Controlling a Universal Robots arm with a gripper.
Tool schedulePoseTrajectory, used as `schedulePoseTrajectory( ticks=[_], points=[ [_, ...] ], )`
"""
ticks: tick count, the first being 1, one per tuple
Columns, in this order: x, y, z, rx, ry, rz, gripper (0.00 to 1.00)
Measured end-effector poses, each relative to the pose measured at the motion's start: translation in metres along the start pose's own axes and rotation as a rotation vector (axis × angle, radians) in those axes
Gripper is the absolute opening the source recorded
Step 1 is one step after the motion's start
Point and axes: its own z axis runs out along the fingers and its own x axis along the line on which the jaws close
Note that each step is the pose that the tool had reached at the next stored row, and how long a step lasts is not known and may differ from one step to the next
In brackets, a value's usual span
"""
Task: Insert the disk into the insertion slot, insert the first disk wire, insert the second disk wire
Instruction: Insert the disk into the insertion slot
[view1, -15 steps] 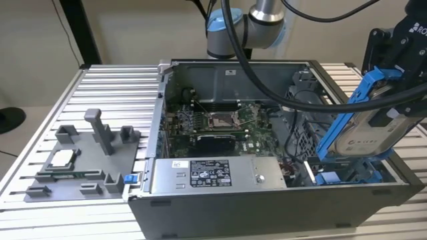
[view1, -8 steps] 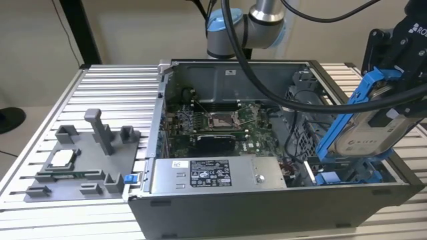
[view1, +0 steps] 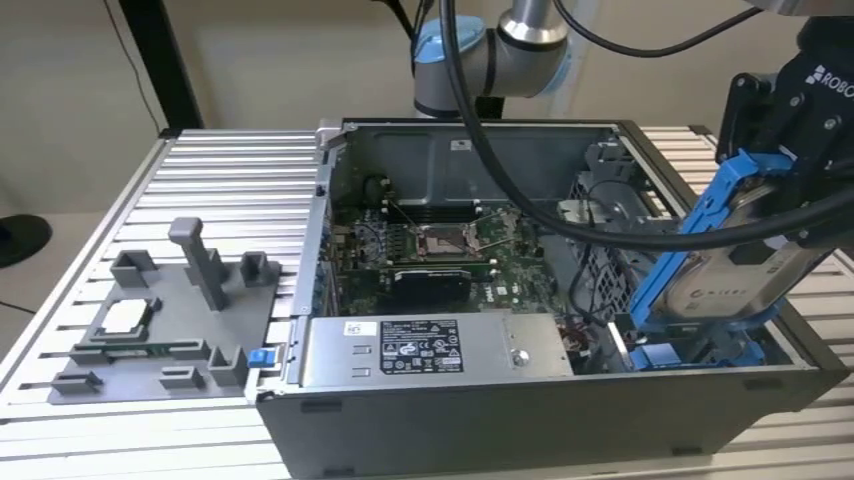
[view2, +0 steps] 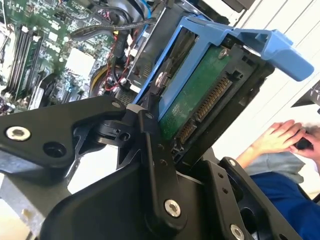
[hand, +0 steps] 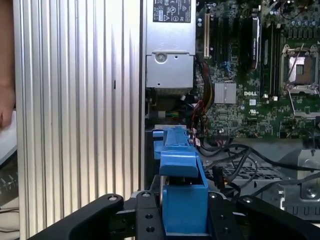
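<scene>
The disk (view1: 731, 278), a silver-grey drive in a bright blue carrier frame (view1: 705, 215), hangs tilted on end over the open computer case's corner at the exterior view's right. My gripper (view1: 781, 185) is shut on it from above. The disk's lower end reaches down to the blue-railed insertion slot (view1: 687, 352) inside the case; whether it touches the rails I cannot tell. In the second wrist view the disk's green circuit board and connector (view2: 202, 97) face up between my black fingers (view2: 150, 145). In the first wrist view the blue carrier (hand: 180, 170) sticks out from my gripper (hand: 184, 217). Loose black wires (hand: 240, 157) lie below it.
The silver labelled power-supply box (view1: 420, 350) runs along the case's front wall. The motherboard (view1: 434, 250) fills the case floor. A grey fixture block (view1: 160, 320) with upright posts stands on the ribbed aluminium table (view1: 227, 190). A person's hands (view2: 280, 137) rest beyond the table.
</scene>
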Motion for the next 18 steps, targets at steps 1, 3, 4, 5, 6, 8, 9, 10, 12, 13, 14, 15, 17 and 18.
schedulePoseTrajectory(
  ticks=[1, 3, 4, 5, 6, 8, 9, 10, 12, 13, 14, 15, 17, 18],
  points=[
    [0.0, -0.0003, 0.0017, 0.0, 0.0001, 0.0, 0.0],
    [-0.0001, -0.0012, 0.0054, 0.0, 0.0001, 0.0, 0.0],
    [-0.0001, -0.0019, 0.0071, 0.0, 0.0002, 0.0, 0.0],
    [-0.0003, -0.0032, 0.0089, 0.0, 0.0001, 0.0, 0.0],
    [-0.0008, -0.0047, 0.0106, 0.0, 0.0003, 0.0, 0.0],
    [-0.0031, -0.0082, 0.0137, 0.0, 0.0001, 0.0, 0.0],
    [-0.0048, -0.0095, 0.015, 0.0, 0.0003, 0.0, 0.0],
    [-0.0069, -0.0099, 0.016, -0.0001, 0.0001, 0.0, 0.0],
    [-0.0089, -0.0098, 0.0174, 0.0001, -0.0001, 0.0, 0.0],
    [-0.0089, -0.0095, 0.0179, 0.0, 0.0, 0.0, 0.0],
    [-0.0089, -0.0095, 0.0187, 0.0001, 0.0001, 0.0, 0.0],
    [-0.009, -0.0095, 0.0202, 0.0001, 0.0001, 0.0, 0.0],
    [-0.0092, -0.0097, 0.0235, 0.0001, 0.0002, 0.0, 0.0],
    [-0.0092, -0.0097, 0.0246, 0.0, 0.0, 0.0, 0.0]
  ],
)
